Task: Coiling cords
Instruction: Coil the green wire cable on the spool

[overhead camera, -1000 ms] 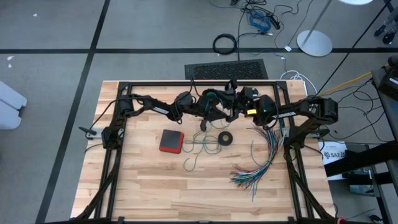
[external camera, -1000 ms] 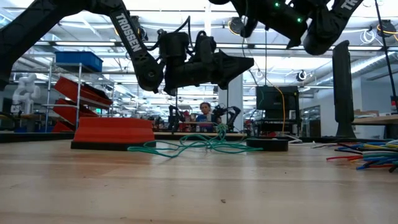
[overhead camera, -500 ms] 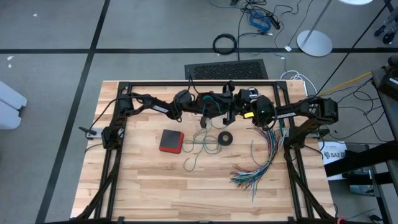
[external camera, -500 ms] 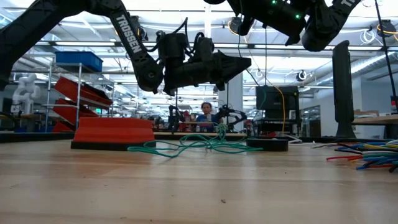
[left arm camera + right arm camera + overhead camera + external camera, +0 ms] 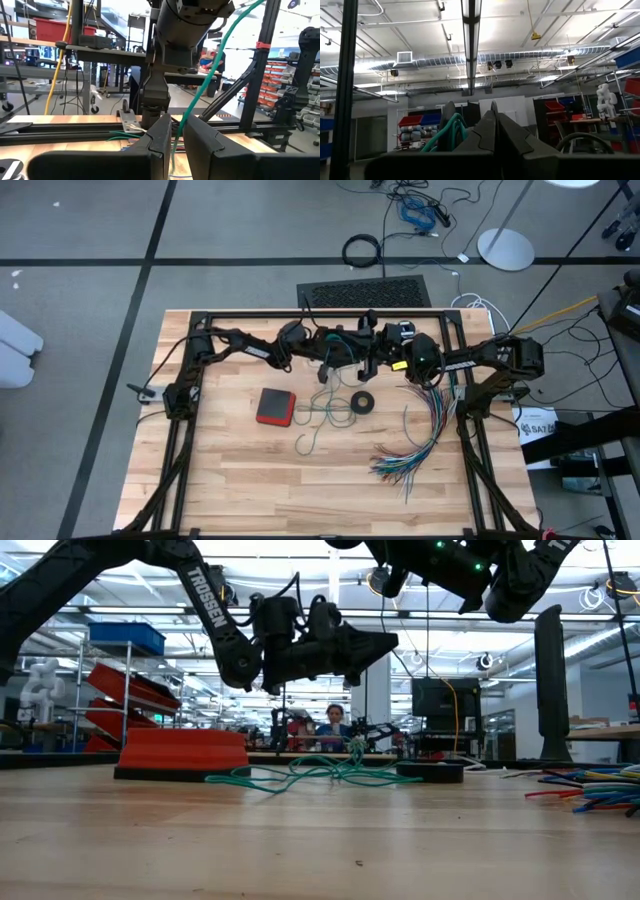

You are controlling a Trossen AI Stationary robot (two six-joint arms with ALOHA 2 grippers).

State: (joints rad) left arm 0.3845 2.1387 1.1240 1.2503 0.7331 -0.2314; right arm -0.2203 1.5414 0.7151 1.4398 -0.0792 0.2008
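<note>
The thin teal-green cord [image 5: 210, 80] rises off the wooden desk [image 5: 250, 470], pinched in the left gripper [image 5: 172, 135] fingers and running taut to the right gripper [image 5: 492, 125], fingers pressed together on several teal turns — tension for winding, I'd say.

The left gripper [image 5: 350, 358] is drawn slightly back toward the far edge of the table and toward its own arm's side, compared with a second ago; in the low view it [image 5: 385, 641] is seen a little further left. The right gripper [image 5: 372, 352] is shifted slightly toward the near edge. In the background, a person [image 5: 334, 723] is repositioned slightly.
</note>
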